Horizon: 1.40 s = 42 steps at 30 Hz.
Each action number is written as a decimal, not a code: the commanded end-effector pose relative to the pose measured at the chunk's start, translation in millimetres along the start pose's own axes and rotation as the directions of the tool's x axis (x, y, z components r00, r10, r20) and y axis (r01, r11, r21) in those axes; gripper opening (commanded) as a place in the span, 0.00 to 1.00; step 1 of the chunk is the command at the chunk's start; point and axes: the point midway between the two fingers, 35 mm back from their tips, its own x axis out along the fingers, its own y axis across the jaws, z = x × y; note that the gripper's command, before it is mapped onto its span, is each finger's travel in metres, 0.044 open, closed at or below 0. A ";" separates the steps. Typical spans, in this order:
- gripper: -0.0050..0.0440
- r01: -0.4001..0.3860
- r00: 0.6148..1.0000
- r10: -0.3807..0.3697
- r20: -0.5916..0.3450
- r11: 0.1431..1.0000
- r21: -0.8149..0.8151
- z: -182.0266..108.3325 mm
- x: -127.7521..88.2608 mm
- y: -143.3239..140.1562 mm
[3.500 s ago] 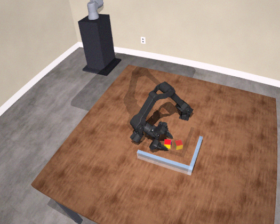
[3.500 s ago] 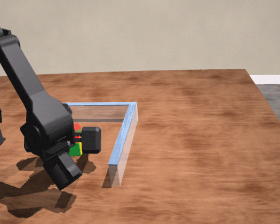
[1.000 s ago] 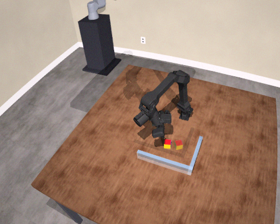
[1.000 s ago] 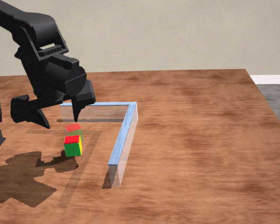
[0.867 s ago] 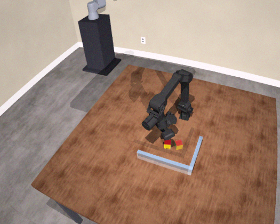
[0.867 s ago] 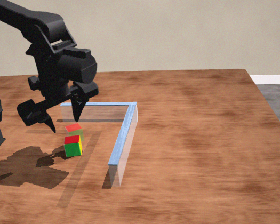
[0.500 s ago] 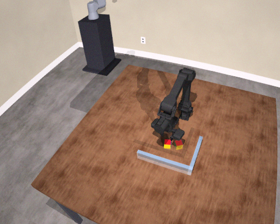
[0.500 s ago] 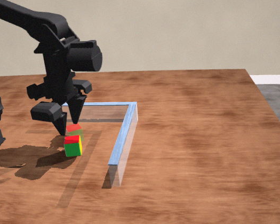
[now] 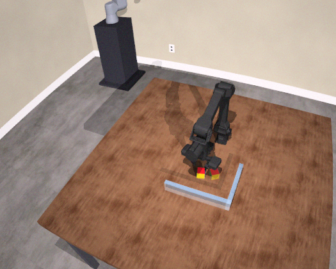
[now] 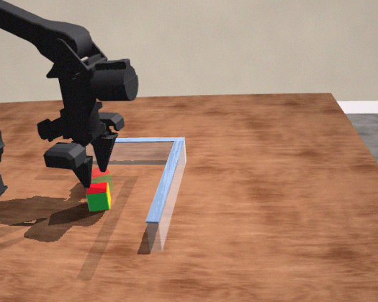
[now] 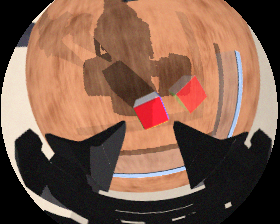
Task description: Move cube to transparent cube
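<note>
The solid cube (image 9: 200, 173) (image 10: 99, 197) (image 11: 151, 111) rests on the wooden table (image 9: 123, 180) with red on top, green and yellow on its sides. The transparent cube (image 9: 214, 173) (image 10: 103, 176) (image 11: 190, 93) sits right beside it, also red on top. My gripper (image 9: 207, 168) (image 10: 93, 176) (image 11: 150, 124) points down just above the two cubes, its fingers partly apart and nothing between them. One fingertip is by the solid cube's top edge, the other on its side toward the transparent cube.
A low translucent blue L-shaped wall (image 9: 196, 192) (image 10: 165, 181) (image 11: 238, 91) borders the cubes on two sides. My arm's base (image 9: 222, 132) stands behind them. A dark pedestal with a grey arm (image 9: 116, 52) stands on the floor beyond the table.
</note>
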 end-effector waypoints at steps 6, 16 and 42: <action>0.67 -0.005 1.000 0.005 -0.005 1.000 -0.002 -0.1 12.3 0.5; 0.67 -0.005 1.000 0.005 -0.005 1.000 -0.002 -0.5 25.2 0.5; 0.54 -0.005 1.000 0.005 -0.005 1.000 -0.002 0.7 50.2 0.7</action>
